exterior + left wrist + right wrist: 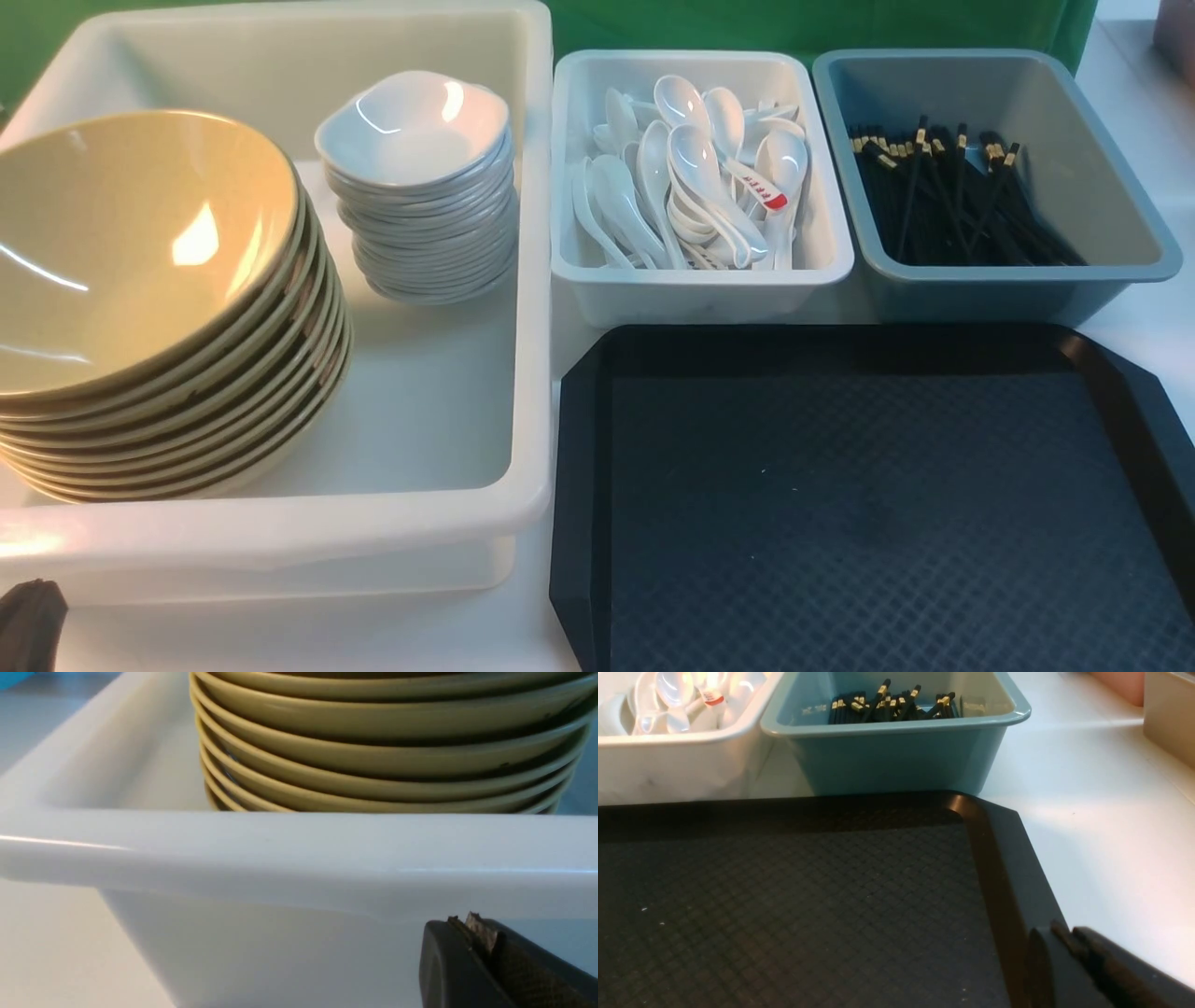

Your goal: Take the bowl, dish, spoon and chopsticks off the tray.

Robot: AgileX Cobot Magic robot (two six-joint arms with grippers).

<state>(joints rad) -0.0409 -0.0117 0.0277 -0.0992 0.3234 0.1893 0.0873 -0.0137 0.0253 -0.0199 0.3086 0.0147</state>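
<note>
Tray is showing only bare textured surface, nothing lying on it. W/ the tray as clock centre in front view: bowl is topping the stack in the white tub at 9, dish topping its stack at 10. Spoon is lying in the white bin at 11, handle pointing toward 5. Chopsticks are lying in the grey-blue bin at 1, long axis 12–6. Left gripper is sitting closed, empty, just outside the tub's near wall. Right gripper is hovering at the tray's right rim, fingers all but together, gripping nothing. Judging the job done, no reach needed.
</note>
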